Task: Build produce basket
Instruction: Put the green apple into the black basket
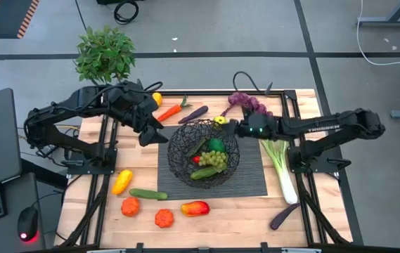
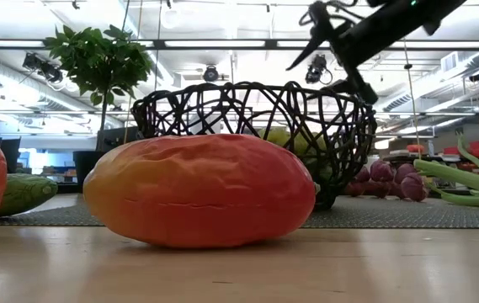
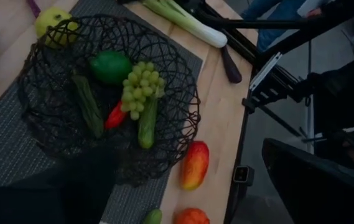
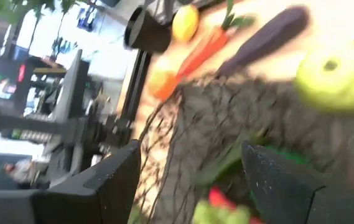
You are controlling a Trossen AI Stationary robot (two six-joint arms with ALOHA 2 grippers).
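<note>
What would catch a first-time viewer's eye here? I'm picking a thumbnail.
The round black wire-mesh basket sits mid-table on a grey mat, holding pale green grapes, a lime and cucumbers. Both dark grippers, left and right, flank its rim, open. Low view: a red-orange mango dominates.

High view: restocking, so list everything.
Round wire-mesh basket: 1, black, centre
Grape bunch: 1, green, in basket
Red onion string: 1, purple, behind
Cucumbers: 3, green, two in basket, one front
Chili: 1, red, in basket
Lime: 1, green, in basket
Tomatoes: 2, orange, front
Mango: 1, red-yellow, front
Pepper: 1, yellow, left
Lemon: 1, yellow, back
Carrot: 1, orange, back
Apple: 1, yellow-green, behind basket
Aubergines: 2, purple, back, front-right
Leek: 1, green, right
Potted plant: 1, green, beyond table
Left claw, right claw: dark, open, flanking basket
</note>
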